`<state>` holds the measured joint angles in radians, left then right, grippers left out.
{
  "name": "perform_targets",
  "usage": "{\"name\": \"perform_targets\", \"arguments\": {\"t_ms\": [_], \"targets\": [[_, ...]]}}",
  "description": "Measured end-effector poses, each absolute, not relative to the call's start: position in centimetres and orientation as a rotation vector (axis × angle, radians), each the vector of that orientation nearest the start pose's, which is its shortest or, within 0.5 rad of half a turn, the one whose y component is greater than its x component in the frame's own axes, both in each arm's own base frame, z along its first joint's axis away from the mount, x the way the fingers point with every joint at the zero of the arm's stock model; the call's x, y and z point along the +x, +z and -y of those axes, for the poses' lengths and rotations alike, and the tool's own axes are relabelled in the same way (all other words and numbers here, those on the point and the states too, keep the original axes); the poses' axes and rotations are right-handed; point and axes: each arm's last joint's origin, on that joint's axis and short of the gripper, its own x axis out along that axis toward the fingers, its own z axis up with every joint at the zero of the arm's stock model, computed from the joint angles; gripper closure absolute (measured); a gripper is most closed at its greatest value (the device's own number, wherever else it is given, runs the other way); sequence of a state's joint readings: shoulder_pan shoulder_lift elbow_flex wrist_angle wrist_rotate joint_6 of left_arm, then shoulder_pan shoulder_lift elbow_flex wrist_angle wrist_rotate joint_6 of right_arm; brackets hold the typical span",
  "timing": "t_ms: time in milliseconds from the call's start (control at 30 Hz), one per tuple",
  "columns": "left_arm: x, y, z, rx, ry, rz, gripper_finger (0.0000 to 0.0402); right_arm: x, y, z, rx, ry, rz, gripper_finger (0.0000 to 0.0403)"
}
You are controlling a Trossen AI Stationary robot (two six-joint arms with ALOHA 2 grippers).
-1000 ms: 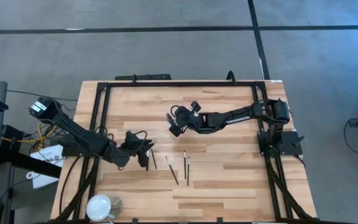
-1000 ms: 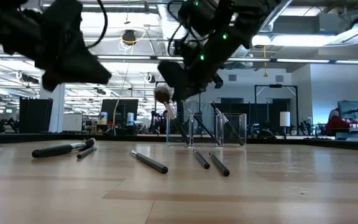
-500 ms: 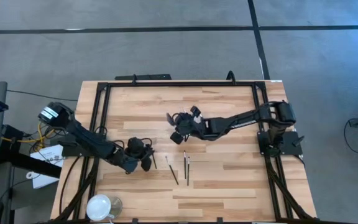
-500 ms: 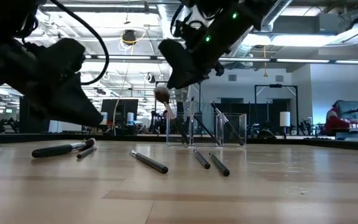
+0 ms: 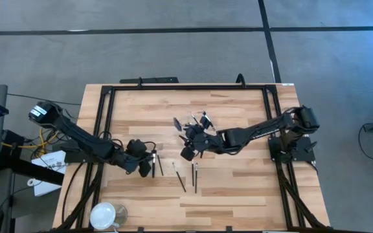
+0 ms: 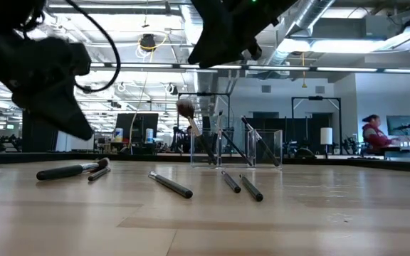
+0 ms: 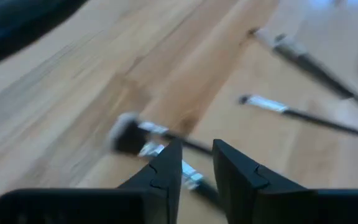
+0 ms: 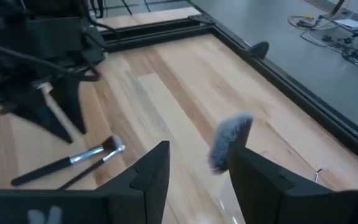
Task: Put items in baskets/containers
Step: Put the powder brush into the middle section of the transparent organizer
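A clear tray (image 5: 193, 124) stands at mid table with several brushes leaning in it, one with a fluffy round head (image 6: 186, 108). Several slim dark brushes lie flat on the wood: two at the left (image 5: 160, 166), three nearer the middle (image 5: 194, 173). My right gripper (image 5: 188, 153) hangs open, high above the table just near of the tray. In its wrist view the fluffy head (image 8: 229, 140) shows beyond its fingers. My left gripper (image 5: 149, 166) hovers over the two left brushes (image 7: 148, 134), with a narrow gap between its fingers and nothing in it.
A round white dish (image 5: 103, 215) sits at the near left corner. Black frame rails (image 5: 186, 87) run along the table's far, left and right sides. Bare wood lies right of the loose brushes and along the near edge.
My right gripper has risen and drawn back from the tray toward the near edge. The fluffy-headed brush stays leaning in the tray. My left gripper has sunk toward the two left brushes and tipped further down.
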<state>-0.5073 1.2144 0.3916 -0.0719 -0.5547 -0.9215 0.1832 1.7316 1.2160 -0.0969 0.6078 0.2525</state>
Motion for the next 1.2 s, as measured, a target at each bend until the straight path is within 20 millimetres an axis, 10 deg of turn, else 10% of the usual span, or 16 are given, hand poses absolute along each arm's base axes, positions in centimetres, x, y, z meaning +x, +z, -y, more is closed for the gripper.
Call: {"name": "perform_targets", "arguments": {"t_ms": [733, 1200], "targets": [[19.2, 10.3, 6.8, -0.445, 0.612, -0.72, 0.02, 37.6, 24.3, -5.5, -0.044, -0.458, -0.52, 0.0268], [19.2, 10.2, 6.7, -0.452, 0.609, -0.729, 0.0344, 37.6, 24.3, -5.5, -0.043, -0.458, -0.52, 0.027]]}}
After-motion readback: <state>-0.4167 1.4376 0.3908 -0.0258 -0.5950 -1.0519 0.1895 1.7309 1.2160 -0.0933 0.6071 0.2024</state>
